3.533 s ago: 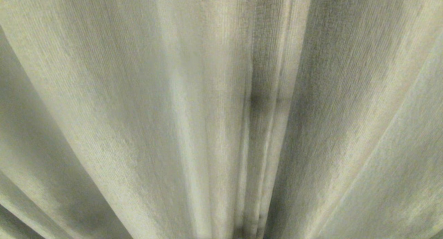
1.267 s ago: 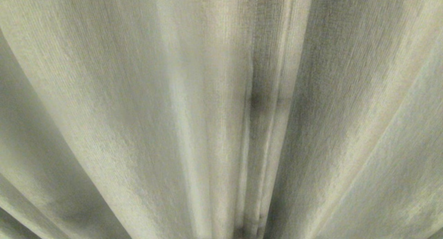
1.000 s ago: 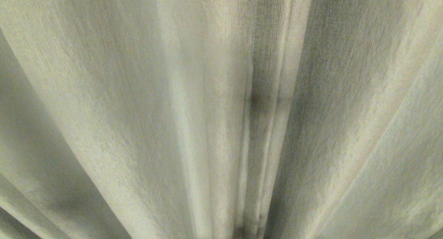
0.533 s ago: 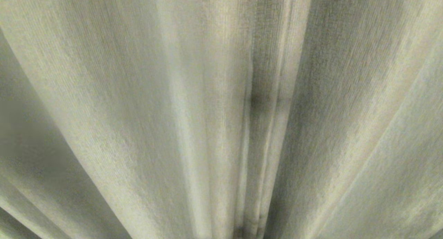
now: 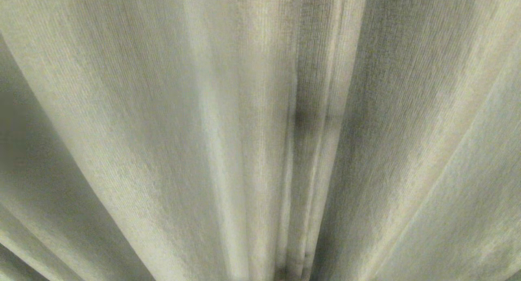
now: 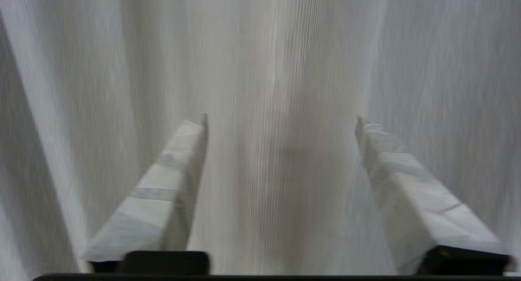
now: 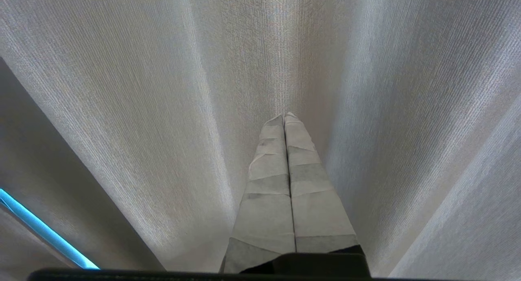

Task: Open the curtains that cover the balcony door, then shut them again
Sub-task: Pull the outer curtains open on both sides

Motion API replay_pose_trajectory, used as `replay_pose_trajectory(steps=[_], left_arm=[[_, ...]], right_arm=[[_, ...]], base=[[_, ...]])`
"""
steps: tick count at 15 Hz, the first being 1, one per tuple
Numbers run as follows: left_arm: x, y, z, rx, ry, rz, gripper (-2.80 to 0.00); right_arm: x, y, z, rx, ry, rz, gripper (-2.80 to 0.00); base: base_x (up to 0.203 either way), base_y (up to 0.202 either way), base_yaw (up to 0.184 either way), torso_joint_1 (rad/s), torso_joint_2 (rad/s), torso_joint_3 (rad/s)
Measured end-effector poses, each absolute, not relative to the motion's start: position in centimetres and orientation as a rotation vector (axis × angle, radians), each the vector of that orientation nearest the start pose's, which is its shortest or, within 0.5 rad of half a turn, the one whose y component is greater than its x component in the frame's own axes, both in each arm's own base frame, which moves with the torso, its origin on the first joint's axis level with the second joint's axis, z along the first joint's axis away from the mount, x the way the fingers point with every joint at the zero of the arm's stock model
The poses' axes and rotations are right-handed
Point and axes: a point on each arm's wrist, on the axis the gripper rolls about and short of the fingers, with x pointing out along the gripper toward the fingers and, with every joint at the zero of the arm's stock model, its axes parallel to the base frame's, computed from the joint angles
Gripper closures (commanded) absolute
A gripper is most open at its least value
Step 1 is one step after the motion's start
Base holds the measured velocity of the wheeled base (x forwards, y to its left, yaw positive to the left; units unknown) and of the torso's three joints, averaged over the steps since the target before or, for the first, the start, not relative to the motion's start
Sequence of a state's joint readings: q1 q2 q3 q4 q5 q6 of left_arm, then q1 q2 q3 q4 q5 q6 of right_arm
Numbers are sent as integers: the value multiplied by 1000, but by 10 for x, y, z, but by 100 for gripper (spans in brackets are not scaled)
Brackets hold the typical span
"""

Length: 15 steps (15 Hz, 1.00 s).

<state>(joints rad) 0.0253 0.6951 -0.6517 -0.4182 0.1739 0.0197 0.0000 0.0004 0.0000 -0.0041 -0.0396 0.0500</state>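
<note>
— Left hand point(image 6: 281, 118)?
— Fingers spread wide, empty, pointed at the curtains point(image 5: 228, 134), which hung drawn, filling the head view.
— Right hand point(image 7: 284, 115)?
— Pressed closed, facing the same folds.

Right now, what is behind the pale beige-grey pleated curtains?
Nothing behind shows. The pale beige-grey pleated curtains fill the head view; only dark shadowy streaks appear through the fabric. The balcony door is covered.

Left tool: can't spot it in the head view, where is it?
Only the left wrist view shows the left tool, open and facing a curtain fold.
</note>
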Motion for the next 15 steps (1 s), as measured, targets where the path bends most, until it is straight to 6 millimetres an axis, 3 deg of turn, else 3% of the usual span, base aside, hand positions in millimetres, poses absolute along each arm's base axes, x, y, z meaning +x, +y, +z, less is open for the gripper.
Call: replay_pose_trajectory(steps=[4, 10, 15], left_arm=[[60, 5, 319, 17, -450, 205, -280], [91, 6, 339, 32, -434, 210, -280], [114, 10, 343, 70, -420, 241, -280]], right_arm=[[-23, -1, 76, 50, -5, -40, 0], [-23, -1, 76, 50, -5, -40, 0], [-23, -1, 76, 50, -5, -40, 0]], base=[[0, 0, 0, 0, 0, 0], [0, 0, 0, 0, 0, 0], [0, 0, 0, 0, 0, 0]])
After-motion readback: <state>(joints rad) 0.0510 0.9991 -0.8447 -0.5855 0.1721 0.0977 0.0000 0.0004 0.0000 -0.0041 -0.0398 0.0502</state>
